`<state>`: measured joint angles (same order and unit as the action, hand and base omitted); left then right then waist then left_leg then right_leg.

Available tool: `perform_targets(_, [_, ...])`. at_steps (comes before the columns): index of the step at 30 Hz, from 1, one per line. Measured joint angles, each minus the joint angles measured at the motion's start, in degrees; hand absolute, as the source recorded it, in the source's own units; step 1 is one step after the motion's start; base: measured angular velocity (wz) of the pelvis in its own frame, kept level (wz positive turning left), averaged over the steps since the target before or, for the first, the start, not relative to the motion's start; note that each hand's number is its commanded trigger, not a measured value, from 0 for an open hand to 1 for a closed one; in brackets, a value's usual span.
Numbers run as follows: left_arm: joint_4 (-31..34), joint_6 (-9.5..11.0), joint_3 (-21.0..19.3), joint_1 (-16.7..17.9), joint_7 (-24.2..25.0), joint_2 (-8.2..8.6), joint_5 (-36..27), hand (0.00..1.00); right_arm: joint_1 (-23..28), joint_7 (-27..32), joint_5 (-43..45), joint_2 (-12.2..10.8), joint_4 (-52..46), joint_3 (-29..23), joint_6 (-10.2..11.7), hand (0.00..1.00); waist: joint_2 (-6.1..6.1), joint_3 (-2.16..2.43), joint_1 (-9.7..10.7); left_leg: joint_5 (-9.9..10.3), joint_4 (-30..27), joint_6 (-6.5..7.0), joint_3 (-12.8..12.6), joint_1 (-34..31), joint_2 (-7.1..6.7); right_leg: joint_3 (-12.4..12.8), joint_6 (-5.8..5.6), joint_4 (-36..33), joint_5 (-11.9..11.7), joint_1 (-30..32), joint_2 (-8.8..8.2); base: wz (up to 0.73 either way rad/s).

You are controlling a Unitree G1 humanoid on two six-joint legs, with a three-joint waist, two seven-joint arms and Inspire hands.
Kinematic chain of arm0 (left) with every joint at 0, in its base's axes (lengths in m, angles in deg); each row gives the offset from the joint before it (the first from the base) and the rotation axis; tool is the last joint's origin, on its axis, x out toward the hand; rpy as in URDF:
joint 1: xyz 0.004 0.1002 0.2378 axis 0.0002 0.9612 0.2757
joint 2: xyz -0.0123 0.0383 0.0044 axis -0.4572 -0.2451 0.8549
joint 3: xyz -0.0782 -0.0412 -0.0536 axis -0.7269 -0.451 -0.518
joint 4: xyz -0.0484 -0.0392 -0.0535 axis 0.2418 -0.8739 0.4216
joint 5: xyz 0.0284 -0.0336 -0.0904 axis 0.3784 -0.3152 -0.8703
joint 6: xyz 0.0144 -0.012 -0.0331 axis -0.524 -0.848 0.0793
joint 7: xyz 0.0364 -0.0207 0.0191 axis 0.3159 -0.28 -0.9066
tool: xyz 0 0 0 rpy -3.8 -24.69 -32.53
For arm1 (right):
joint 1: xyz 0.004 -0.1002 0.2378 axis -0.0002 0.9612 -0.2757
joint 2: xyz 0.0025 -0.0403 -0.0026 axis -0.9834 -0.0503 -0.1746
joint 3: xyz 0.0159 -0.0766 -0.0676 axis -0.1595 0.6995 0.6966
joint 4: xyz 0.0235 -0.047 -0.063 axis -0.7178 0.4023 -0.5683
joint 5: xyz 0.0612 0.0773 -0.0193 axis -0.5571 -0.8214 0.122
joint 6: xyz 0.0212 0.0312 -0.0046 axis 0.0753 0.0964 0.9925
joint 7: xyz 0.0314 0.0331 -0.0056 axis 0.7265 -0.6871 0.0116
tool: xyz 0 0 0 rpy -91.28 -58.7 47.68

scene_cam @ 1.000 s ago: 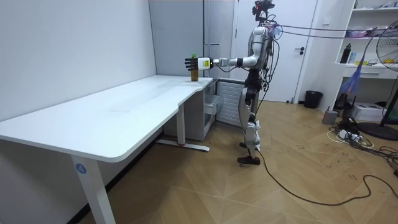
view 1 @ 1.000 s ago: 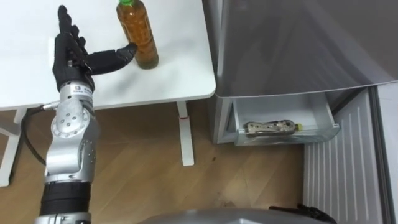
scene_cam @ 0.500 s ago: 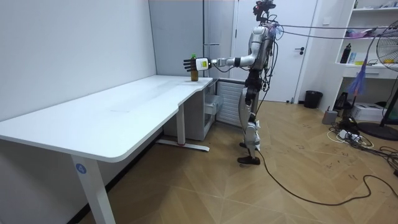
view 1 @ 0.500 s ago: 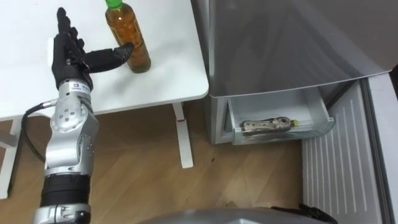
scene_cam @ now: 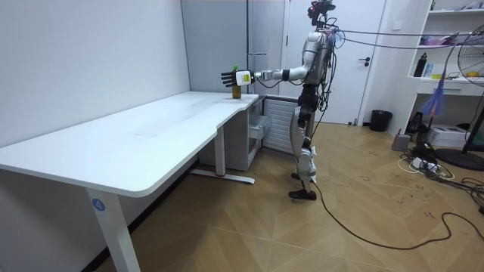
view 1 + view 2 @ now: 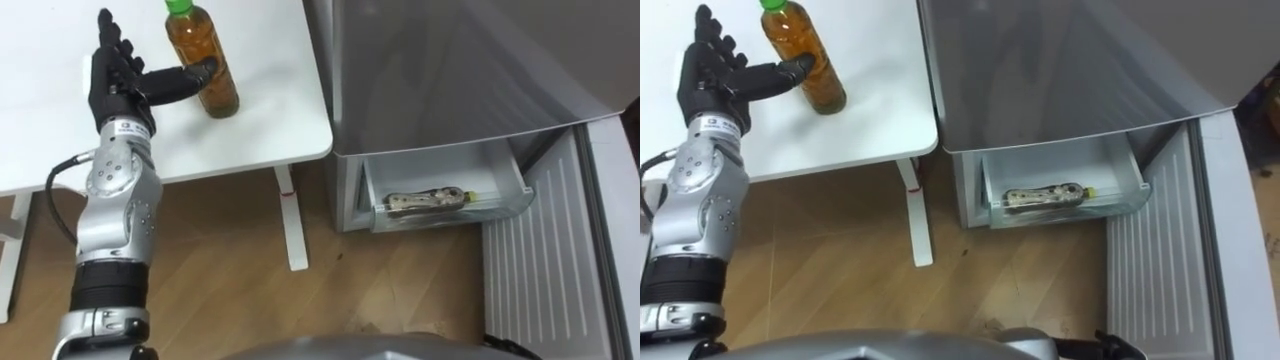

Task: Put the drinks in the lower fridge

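Note:
A brown drink bottle with a green cap [image 6: 205, 62] [image 6: 805, 55] [image 5: 237, 85] stands upright on the white table [image 6: 260, 110], near its right end. My left hand [image 6: 120, 75] [image 6: 712, 80] is stretched out over the table, open, fingers straight, thumb reaching across the front of the bottle. To the right stands the grey fridge [image 6: 460, 70]. Its lower drawer [image 6: 445, 200] is pulled open and one bottle [image 6: 428, 199] lies flat inside.
The fridge door [image 6: 540, 290] hangs open at the lower right, ribbed inside. A white table leg [image 6: 293, 215] stands on the wooden floor between the table and the fridge. In the room view I stand beside the fridge at the table's far end.
My left hand has crept a little further over the table, its thumb staying against the bottle. The view has shifted slightly, so table and fridge sit more to the left.

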<state>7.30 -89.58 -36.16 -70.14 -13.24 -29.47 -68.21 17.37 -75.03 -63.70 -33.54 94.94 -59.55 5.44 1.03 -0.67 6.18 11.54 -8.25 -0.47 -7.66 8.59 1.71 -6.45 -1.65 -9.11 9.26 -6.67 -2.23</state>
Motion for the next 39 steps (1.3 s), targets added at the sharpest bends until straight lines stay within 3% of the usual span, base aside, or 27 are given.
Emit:
perform_targets(6, [-4.97, -0.66, -0.43, -1.51, 0.11, -0.01, 0.08, 0.0, 0.4, 0.1, 2.66, 0.06, 0.57, -0.31, -0.08, 0.0, 0.46, 0.29, 0.32, 0.0, -0.07, 0.0, -0.06, 0.15, 0.04, 0.41, 0.0, -0.68, 0.0, 0.25, 0.05, -0.02])
perform_targets(10, [-6.74, -0.79, -0.46, -1.55, 0.25, -0.23, -1.15, 0.0, 1.05, 0.11, 3.68, 0.18, 0.33, -1.35, -1.55, 0.0, 0.87, 0.64, 0.46, 0.0, -0.08, 0.01, -0.19, 0.19, 0.03, 0.79, 0.01, -0.79, 0.01, 0.56, 0.07, -0.03])
perform_targets(16, [-7.31, -2.74, -0.51, -1.77, 2.56, -2.17, -4.42, 0.0, 0.6, 0.44, 7.78, 0.1, 0.24, -1.99, -3.94, 0.0, 0.86, 0.62, 1.48, 0.0, -0.19, 0.01, -0.34, 0.12, 0.04, 1.62, 0.15, -0.87, 0.1, 0.8, 0.21, -0.02])
perform_targets(23, [-7.87, -5.39, -0.65, -3.06, 4.05, -2.29, -6.64, 0.0, 1.17, 0.56, 12.04, -0.06, 0.2, -2.29, -7.66, 0.0, 0.78, 0.56, 1.73, 0.01, -0.09, 0.0, -0.94, -0.05, 0.09, 1.74, 0.16, -0.87, 0.1, 1.26, 0.26, -0.03])
perform_targets(27, [-8.07, -6.19, -0.65, -3.06, 4.25, -2.39, -8.12, 0.0, 1.18, 0.52, 14.24, -0.12, 0.15, -2.29, -8.47, 0.0, 0.78, 0.56, 1.82, 0.01, -0.07, -0.01, -1.03, -0.1, 0.1, 1.77, 0.17, -0.89, 0.11, 1.38, 0.26, 0.0])
perform_targets(35, [-10.2, -8.9, -0.73, -3.65, 4.91, -6.04, -8.86, 0.0, 1.61, 0.44, 16.44, -0.11, -0.14, -2.35, -10.16, 0.0, 0.91, 0.49, 2.11, 0.06, -0.05, -0.01, -1.16, -0.11, 0.15, 2.09, 0.28, -1.55, 0.25, 1.79, 0.31, 0.0])
perform_targets(39, [-10.45, -9.7, -0.82, -5.56, 5.71, -6.3, -8.8, 0.0, 1.51, 0.38, 16.68, -0.11, -0.42, -2.31, -11.18, 0.0, 1.25, 0.41, 1.85, 0.05, -0.14, -0.01, -1.24, -0.32, 0.15, 2.37, 0.29, -1.72, 0.26, 1.9, 0.35, 0.0])
